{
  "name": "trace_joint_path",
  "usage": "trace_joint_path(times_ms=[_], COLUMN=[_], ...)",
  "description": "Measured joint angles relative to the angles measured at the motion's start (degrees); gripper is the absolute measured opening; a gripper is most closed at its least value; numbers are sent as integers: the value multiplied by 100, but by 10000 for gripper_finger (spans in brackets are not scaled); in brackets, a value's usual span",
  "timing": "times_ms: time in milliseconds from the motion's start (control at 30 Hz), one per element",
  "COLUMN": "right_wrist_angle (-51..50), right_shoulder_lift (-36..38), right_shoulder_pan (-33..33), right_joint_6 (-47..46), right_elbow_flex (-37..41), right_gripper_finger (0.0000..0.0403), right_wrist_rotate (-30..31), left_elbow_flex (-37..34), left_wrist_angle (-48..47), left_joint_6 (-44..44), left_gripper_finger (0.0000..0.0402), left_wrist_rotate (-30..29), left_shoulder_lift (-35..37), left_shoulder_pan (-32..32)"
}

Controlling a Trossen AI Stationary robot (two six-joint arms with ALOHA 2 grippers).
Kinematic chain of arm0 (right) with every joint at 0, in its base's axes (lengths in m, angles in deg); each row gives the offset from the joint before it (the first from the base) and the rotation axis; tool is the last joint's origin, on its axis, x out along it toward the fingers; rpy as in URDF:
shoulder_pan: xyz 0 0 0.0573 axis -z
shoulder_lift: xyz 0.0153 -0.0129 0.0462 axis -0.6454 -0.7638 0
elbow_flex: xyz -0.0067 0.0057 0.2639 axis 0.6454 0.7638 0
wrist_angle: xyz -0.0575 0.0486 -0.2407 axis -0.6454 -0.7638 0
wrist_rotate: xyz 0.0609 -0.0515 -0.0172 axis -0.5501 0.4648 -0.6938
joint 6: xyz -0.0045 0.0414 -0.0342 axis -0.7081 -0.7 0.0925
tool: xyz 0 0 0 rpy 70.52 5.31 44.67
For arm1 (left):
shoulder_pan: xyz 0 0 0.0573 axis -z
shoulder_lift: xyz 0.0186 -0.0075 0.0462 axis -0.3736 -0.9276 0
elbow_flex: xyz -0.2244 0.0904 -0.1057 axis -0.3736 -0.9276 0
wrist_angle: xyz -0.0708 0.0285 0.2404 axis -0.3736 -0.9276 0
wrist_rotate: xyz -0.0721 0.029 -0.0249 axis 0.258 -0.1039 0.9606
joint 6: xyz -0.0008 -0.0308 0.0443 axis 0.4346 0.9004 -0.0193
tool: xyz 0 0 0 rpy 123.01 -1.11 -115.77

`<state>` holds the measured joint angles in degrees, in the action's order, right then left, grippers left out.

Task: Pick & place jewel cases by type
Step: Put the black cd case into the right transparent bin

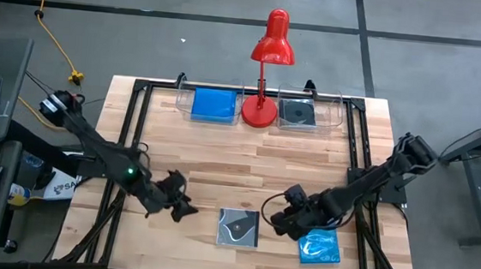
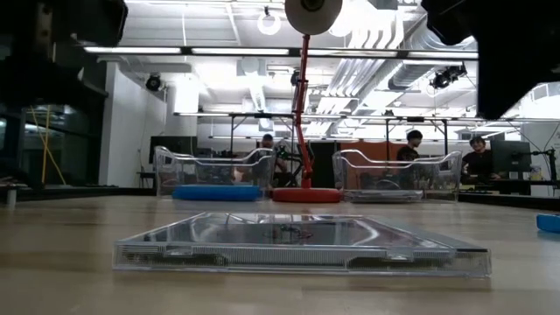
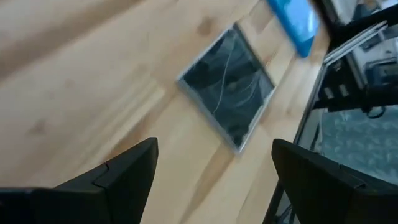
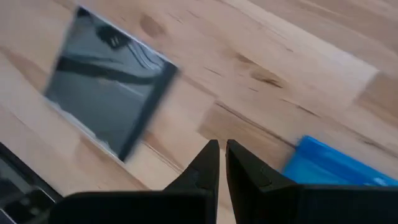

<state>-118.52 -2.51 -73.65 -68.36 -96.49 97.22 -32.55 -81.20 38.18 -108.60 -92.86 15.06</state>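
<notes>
Two end effectors empty: left end effector spread, right end effector clenched; blue case cut off.

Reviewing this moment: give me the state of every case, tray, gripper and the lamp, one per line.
Left gripper: open, empty, beside the dark case.
Right gripper: shut, empty, between the two loose cases.
Dark case: flat on the table, untouched.
Blue case: flat on the table, near the front edge.
Left tray: holds blue cases.
Right tray: holds a dark case.
Red lamp: upright between the trays.
</notes>
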Motion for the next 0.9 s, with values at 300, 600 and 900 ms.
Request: trace_joint_path(times_ms=[300, 600, 900], right_wrist_angle=[728, 1311, 1547], right_shoulder_lift=[-293, -755, -1190], right_shoulder_pan=[-107, -289, -336], right_joint_6=[-657, -981, -973], right_elbow_flex=[0, -2, -2], right_gripper_finger=[12, 12, 12], right_wrist_rotate=[157, 150, 257], left_elbow_flex=[1, 2, 6], left_wrist_angle=[1456, 2520, 3560], left_joint_6=[71, 352, 926], left_gripper_finger=[312, 312, 312], left_wrist_rotate=[704, 673, 530], left_shoulder_lift=[-1110, -2098, -2707], left_shoulder_pan=[93, 87, -184])
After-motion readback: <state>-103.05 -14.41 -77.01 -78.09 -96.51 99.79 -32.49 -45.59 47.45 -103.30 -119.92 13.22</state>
